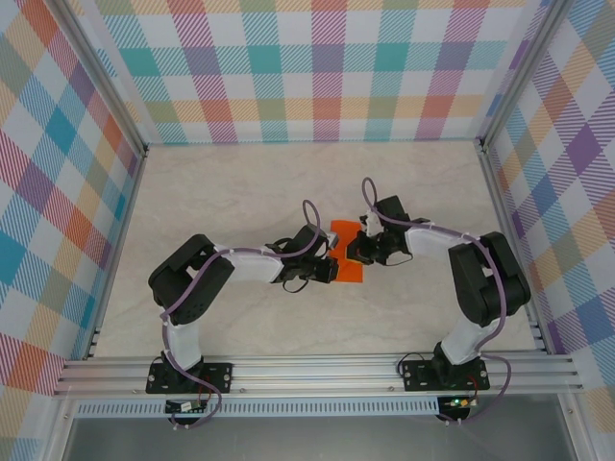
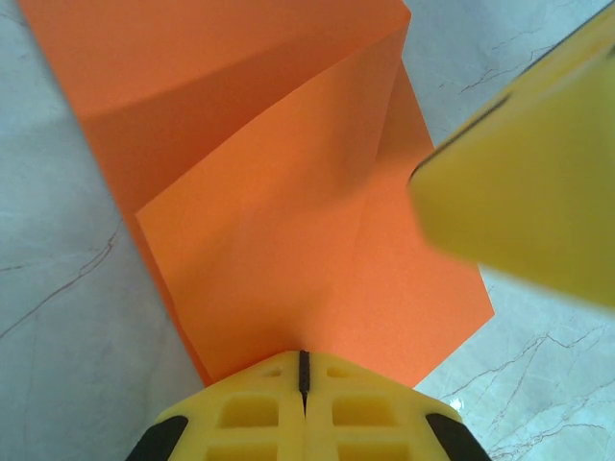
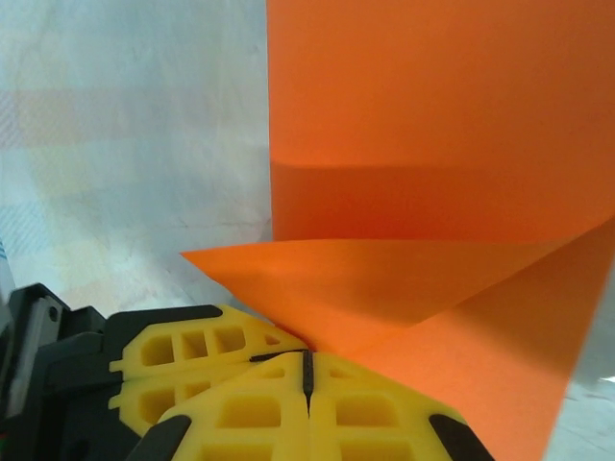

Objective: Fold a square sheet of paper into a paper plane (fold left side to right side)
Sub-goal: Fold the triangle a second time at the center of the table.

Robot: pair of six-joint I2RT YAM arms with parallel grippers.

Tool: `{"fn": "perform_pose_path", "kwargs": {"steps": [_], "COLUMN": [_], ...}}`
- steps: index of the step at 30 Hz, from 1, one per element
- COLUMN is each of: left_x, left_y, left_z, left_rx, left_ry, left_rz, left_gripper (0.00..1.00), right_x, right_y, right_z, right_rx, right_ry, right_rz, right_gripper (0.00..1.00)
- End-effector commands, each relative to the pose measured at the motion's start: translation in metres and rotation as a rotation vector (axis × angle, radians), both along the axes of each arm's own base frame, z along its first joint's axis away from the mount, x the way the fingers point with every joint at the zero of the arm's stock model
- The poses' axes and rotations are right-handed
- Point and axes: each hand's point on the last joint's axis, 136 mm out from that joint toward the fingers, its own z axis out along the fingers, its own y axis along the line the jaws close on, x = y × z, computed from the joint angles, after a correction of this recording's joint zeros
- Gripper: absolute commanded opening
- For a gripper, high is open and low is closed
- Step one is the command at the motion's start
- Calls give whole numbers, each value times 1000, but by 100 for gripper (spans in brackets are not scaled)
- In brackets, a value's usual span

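From above, the orange sheet of paper [image 1: 352,275] lies at the middle of the table [image 1: 240,192], between the left pincer [image 1: 332,270] and the right pincer [image 1: 355,254], both close to it. In the left wrist view, the left pincer is clenched on the near edge of the sheet, which is creased with one layer raised; a yellow finger of the right pincer is just beside it. In the right wrist view, the right pincer is shut on nothing above the sheet, with the left pincer near it but not touching.
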Motion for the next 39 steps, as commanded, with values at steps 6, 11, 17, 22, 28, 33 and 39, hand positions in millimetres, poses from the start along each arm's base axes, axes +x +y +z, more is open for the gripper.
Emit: {"fn": "perform_pose_path", "kwargs": {"steps": [6,11,17,22,28,33,39], "left_x": [-10,-10,-10,-10,-11,-12,-12], "left_y": [20,19,21,23,24,25,25], "left_z": [-18,-18,-19,-20,-24,-26,-24], "left_rx": [70,68,76,84,93,96,94], "left_ry": [54,56,54,55,59,62,58], "left_rz": [14,13,17,22,23,25,23], "left_gripper": [0,0,0,0,0,0,0], "right_x": [-5,-10,-8,-2,12,22,34], "right_y": [21,23,16,0,-18,-33,-53], "right_z": [-8,-19,-35,-42,-39,-40,-42], "right_rx": [23,2,-61,-173,-248,-274,-299], "right_ry": [32,57,66,45,-1,-15,-22], "right_rz": [40,43,32,17,-2,-21,-55], "right_gripper": [0,0,0,0,0,0,0]}}
